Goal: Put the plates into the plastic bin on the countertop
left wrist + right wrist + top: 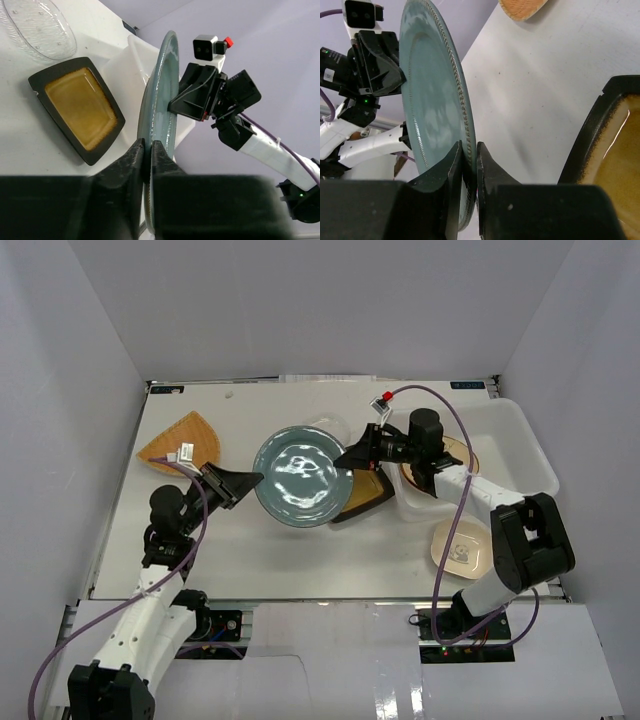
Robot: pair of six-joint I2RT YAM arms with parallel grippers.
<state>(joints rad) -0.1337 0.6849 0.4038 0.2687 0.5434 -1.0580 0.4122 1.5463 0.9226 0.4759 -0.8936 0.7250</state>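
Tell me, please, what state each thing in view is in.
blue-grey plate, gripped at opposite rims.
left hand, shut on its rim.
right hand, shut on its rim.
black square plate, flat, partly beneath the blue-grey plate.
orange fan plate, on the countertop.
clear glass plate, on the countertop.
cream dish, on the countertop.
plastic bin, holds a brown-rimmed plate.

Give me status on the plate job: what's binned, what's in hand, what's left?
Done: one brown-rimmed plate seems to lie in the bin. In hand: the blue-grey plate, pinched at opposite rims by the left gripper and right gripper. Left on the countertop: orange fan plate, black square plate, clear glass plate, cream dish.
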